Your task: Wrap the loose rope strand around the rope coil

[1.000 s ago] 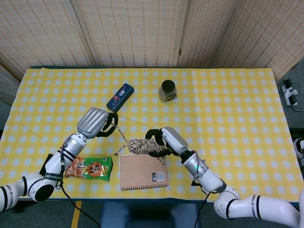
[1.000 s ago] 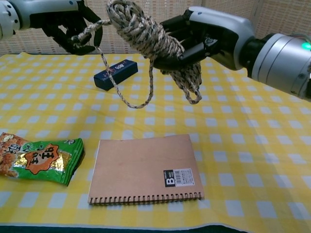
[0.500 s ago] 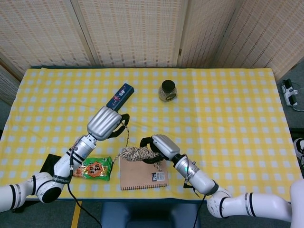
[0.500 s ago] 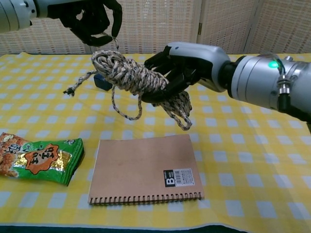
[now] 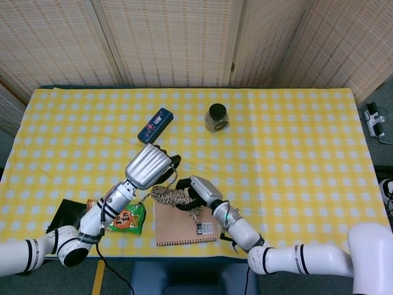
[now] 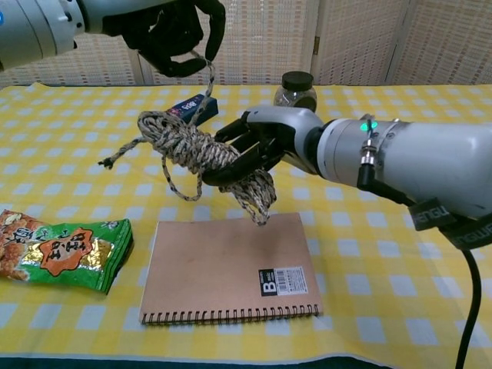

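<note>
Your right hand (image 6: 257, 146) has its fingers closed around the rope coil (image 6: 192, 146), holding it in the air just above the notebook (image 6: 231, 269), while your left hand (image 6: 173, 31) pinches the loose strand (image 6: 206, 88) and holds it up above the coil. The risk I see is the strand sliding out of that light pinch as you bring it round, or snagging on your right hand's fingers so the turn lands over them instead of the coil; the dangling loops (image 6: 257, 196) could also work loose if the grip eases. The worktop (image 5: 295, 141) wears a yellow checked cloth and carries a snack bag (image 6: 61, 254), a blue box (image 5: 155, 125) and a jar (image 5: 216, 117); woven screens (image 5: 172, 40) stand behind.
</note>
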You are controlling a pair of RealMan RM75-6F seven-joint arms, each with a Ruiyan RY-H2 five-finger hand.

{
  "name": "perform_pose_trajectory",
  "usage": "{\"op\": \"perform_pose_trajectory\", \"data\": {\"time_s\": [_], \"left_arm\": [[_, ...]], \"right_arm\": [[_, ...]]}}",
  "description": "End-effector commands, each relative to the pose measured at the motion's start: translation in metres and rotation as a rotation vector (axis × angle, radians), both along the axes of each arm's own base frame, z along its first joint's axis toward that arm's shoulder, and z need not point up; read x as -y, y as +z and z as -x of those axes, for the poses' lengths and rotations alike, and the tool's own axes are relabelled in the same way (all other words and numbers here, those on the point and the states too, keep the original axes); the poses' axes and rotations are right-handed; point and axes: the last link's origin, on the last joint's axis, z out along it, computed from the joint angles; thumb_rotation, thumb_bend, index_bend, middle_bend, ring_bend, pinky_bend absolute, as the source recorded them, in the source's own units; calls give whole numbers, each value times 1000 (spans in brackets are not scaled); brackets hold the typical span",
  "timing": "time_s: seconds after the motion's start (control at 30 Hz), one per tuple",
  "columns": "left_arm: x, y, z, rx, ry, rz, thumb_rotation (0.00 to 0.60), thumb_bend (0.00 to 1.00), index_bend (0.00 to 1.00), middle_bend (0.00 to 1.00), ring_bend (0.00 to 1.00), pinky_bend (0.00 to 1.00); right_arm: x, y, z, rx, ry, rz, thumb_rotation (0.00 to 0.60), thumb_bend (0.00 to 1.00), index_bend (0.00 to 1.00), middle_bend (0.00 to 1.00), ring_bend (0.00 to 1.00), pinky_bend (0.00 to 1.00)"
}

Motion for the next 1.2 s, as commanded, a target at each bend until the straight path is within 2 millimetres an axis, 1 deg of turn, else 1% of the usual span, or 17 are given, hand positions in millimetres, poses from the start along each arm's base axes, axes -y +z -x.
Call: {"op": "perform_pose_trajectory", "data": {"time_s": [0.03,0.17,0.3,0.47,0.63,0.9,1.2], "left_arm": [[6,-2,0,25,-4,19,600,534,628,869,759,743],[13,-3,2,69,5,54,600,534,629,869,759,743],[18,-3,6,114,17,75,600,534,631,869,759,743],[19,1,15,158,37,65,600,534,632,869,759,743],[17,8,31,212,84,49,600,535,633,869,757,743],[13,16,53,271,156,64,600,534,635,869,757,743],[10,17,66,290,200,86,600,534,635,869,757,743]], "right_arm": [[6,-5,-5,33,-68,19,600,712,990,816,829,744],[12,-7,-9,107,-167,46,600,712,990,816,830,749],[16,-9,-15,220,-268,72,600,712,990,816,829,749],[19,-11,-20,316,-337,104,600,712,990,816,829,749],[21,-9,-18,379,-361,130,600,712,990,817,831,749],[27,2,-17,515,-382,192,600,713,990,817,840,749],[34,17,-9,616,-384,232,600,712,990,817,827,749]]}}
